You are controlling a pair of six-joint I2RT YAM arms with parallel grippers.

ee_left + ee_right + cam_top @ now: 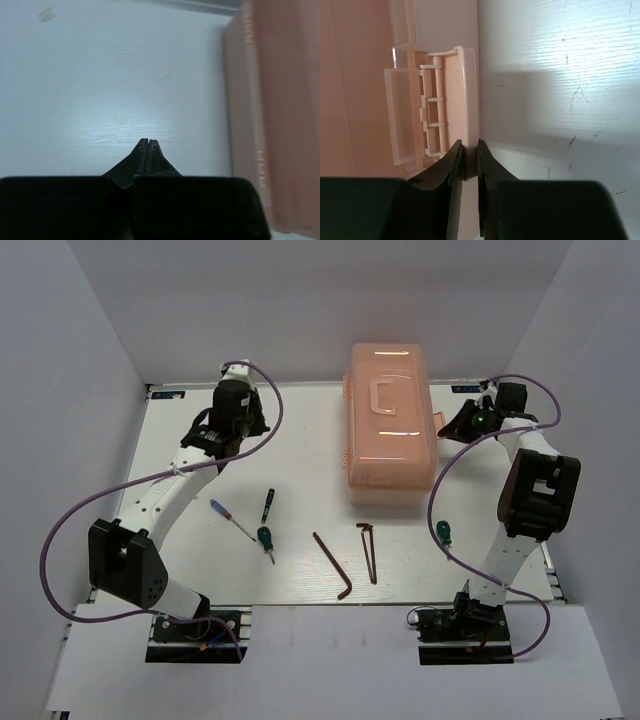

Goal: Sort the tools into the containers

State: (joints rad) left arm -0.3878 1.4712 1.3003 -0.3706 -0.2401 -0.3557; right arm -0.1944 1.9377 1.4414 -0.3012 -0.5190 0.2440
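Note:
The salmon-pink toolbox (390, 425) stands closed at the back centre. My right gripper (447, 426) is at its right side; in the right wrist view its jaws (469, 144) are shut on the edge of the pink side latch (462, 95). My left gripper (258, 423) is shut and empty over bare table, left of the toolbox (280, 115); its closed tips show in the left wrist view (147, 141). On the table lie a red/blue driver (225, 515), two green-handled screwdrivers (266, 539) (267, 503), a third (442, 532), and three hex keys (333, 565) (368, 550).
White walls enclose the table on the left, back and right. The arm bases sit at the near edge. A purple cable loops from each arm. A clear latch flap (402, 117) lies open against the toolbox's side.

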